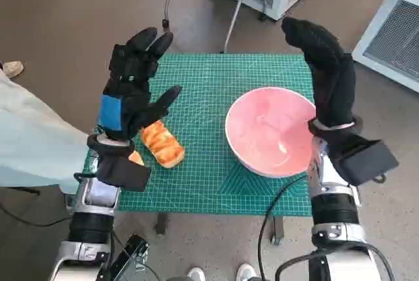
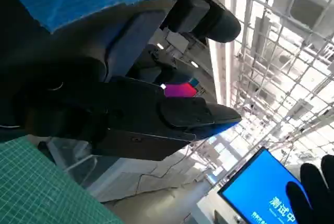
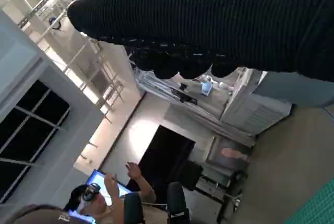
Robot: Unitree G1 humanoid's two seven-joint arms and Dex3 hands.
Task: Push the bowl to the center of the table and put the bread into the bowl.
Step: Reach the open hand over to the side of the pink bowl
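Observation:
The pink bowl (image 1: 272,130) sits empty on the right half of the green mat (image 1: 209,78). A golden bread roll (image 1: 162,143) lies on the mat's left part, near the front. My left hand (image 1: 134,84) is raised above the mat's left side, just behind the bread, fingers spread and holding nothing. My right hand (image 1: 324,65) is lifted over the bowl's far right rim, fingers stretched upward, empty. In the left wrist view my left hand's fingers (image 2: 172,114) point into the room. The glove (image 3: 219,20) fills the right wrist view's upper part.
An orange object (image 1: 135,158) peeks out beside my left wrist. A person's pale sleeve (image 1: 33,143) lies left of the table. White cabinets (image 1: 393,19) stand at the back right. A person (image 3: 112,195) in a headset has a blue screen (image 2: 261,187) behind them.

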